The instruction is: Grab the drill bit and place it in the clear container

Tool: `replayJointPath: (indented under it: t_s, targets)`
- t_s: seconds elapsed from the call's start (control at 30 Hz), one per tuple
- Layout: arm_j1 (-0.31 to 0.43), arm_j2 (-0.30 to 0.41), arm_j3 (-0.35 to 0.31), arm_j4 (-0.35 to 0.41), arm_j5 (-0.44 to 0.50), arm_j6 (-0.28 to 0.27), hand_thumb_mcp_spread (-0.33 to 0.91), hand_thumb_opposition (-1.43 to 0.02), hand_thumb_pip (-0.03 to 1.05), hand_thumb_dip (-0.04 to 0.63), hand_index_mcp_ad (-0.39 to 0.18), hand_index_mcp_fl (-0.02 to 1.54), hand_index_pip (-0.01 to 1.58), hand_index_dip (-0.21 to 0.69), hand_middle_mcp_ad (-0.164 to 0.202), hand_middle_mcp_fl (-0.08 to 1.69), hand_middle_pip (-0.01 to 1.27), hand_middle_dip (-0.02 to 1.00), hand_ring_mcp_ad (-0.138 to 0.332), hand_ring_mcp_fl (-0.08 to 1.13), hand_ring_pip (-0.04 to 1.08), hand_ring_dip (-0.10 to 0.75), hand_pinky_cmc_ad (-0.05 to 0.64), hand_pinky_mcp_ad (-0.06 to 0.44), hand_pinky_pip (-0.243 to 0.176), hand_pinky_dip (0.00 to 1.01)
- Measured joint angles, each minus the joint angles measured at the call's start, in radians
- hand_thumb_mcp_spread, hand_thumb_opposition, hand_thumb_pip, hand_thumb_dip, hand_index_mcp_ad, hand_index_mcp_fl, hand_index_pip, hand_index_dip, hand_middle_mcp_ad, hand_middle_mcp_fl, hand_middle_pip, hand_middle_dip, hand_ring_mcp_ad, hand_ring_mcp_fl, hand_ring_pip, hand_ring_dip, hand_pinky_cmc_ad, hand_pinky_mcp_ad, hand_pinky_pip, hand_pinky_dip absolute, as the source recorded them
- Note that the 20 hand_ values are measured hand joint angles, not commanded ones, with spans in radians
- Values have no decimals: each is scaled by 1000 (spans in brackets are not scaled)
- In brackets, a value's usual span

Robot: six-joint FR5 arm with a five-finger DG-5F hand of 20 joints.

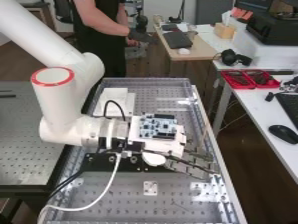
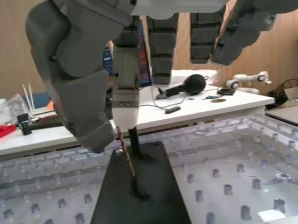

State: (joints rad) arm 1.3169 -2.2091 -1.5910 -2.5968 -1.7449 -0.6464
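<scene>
The hand (image 1: 193, 164) is over the right part of the bench in the high view, beyond the white wrist. In the wrist view the hand (image 2: 70, 80) hangs above a black plate (image 2: 143, 200). A thin, brownish rod, likely the drill bit (image 2: 127, 152), slants down from beside the hand over that plate, close to a short black post (image 2: 135, 142). Whether the hand holds it cannot be told. A large clear, shallow container with raised rims (image 1: 146, 82) covers the perforated benchtop; its see-through floor (image 2: 226, 175) surrounds the plate in the wrist view.
A blue circuit board (image 1: 158, 126) sits on top of the hand's mount. White blocks (image 1: 114, 100) lie behind the arm. A white cable (image 1: 110, 182) loops over the near left part. To the right stands a white table (image 1: 266, 107) with red trays (image 1: 249, 79) and a mouse.
</scene>
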Motion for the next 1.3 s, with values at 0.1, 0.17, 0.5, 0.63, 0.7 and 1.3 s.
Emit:
replayJointPath:
  t_s: [0.1, 0.17, 0.5, 0.63, 0.7, 1.3]
  targets:
    - [-3, -4, 4, 0, -3, -1, 543, -848, 532, 269, -70, 272, 1456, 265, 75, 255, 124, 190, 202, 51, 89, 0, 257, 162, -59, 190]
    - [-4, -6, 7, -1, -6, -1, 543, -848, 532, 269, -70, 288, 1456, 265, 75, 255, 124, 192, 199, 51, 89, 0, 258, 159, -59, 190]
    - [-13, -20, 20, -6, -24, -15, 543, -848, 518, 269, -68, 304, 1456, 264, 75, 271, 120, 188, 202, 61, 87, 7, 265, 157, -59, 192]
    - [-15, -25, 26, -6, -29, -13, 555, -848, 518, 269, -72, 304, 1456, 264, 77, 271, 120, 188, 202, 63, 91, 7, 278, 155, -59, 192]
    - [-17, -27, 29, -6, -31, -13, 552, -848, 518, 269, -73, 311, 1450, 253, 75, 271, 126, 201, 202, 63, 91, 7, 283, 159, -59, 192]
    - [-19, -31, 38, -8, -48, -5, 599, -864, 518, 269, -108, 387, 1450, 241, 75, 281, 126, 204, 195, 63, 91, 7, 279, 152, -59, 192]
